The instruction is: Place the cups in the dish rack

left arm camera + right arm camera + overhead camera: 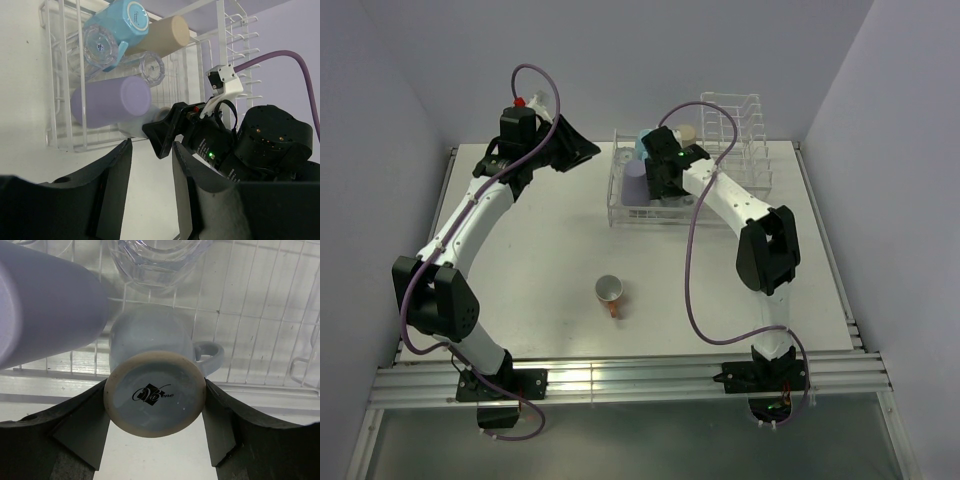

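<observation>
At the table's (540, 260) far side, the clear dish rack (732, 125) holds a light blue cup (120, 22), a tan cup (160, 34), a purple cup (107, 102) and two clear glasses (98, 46), crowded into its low section. The right gripper (155, 415) is clamped on a pale grey-blue mug (150, 340) there. The mug's base bears a black script logo (152, 394), not clearly legible. The left gripper (148, 185) hangs beside the rack, fingers apart and empty. An orange-handled mug (610, 292) sits on the table, well outside the rack.
</observation>
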### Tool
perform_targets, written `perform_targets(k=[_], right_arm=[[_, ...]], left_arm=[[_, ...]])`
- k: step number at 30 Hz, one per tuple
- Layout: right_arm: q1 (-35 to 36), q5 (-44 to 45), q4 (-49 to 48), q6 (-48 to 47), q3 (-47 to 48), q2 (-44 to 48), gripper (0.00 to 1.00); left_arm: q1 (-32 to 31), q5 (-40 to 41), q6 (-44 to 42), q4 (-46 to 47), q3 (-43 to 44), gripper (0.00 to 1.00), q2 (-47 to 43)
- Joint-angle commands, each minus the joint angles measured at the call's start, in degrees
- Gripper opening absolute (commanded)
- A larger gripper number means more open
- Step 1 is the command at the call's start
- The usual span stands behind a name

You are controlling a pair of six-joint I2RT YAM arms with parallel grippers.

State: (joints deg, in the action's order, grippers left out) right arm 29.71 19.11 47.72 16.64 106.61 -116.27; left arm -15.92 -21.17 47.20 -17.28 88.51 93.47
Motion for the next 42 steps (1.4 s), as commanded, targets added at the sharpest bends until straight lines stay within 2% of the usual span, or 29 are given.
perform_targets(k=[1, 2, 7, 8, 22, 29, 35, 42], right_arm=[[0.96, 4.35, 0.09, 0.67, 3.7, 0.87, 0.49], [0.96, 4.53, 0.09, 0.76, 3.52, 1.22, 0.55], [1.31, 4.97, 0.18, 1.11, 3.87, 1.57, 0.7], [1.31, 4.88, 0.61, 1.11, 4.13, 1.4, 0.77], [1.49, 5.41, 0.96, 1.64, 4.57, 2.62, 0.86], [2.45, 6.02, 1.76, 1.64, 6.07, 5.7, 0.87], [3.24, 6.46, 1.93, 1.81, 6.16, 9.3, 0.87], [3.95, 6.02, 0.79, 2.08, 2.73, 16.41, 0.87]], left_arm=[[0.19, -1.15, -1.41, 0.58, 0.88, 0.44, -1.01], [0.19, -1.16, -1.32, 0.58, 0.7, 0.45, -1.01], [0.19, -1.24, -1.67, 0.23, 0.7, 0.47, -1.19], [0.19, -1.24, -1.85, 0.05, 0.7, 0.47, -1.19], [0.1, -1.07, -2.73, -1.18, 1.49, 0.48, -1.27], [-0.16, -0.37, -3.87, -2.67, 1.05, 0.48, -2.5], [-2.35, 5.78, -6.24, -7.06, -0.61, 0.48, -5.4], [-7.36, 19.3, -6.95, -15.4, -7.03, 0.47, -14.45]])
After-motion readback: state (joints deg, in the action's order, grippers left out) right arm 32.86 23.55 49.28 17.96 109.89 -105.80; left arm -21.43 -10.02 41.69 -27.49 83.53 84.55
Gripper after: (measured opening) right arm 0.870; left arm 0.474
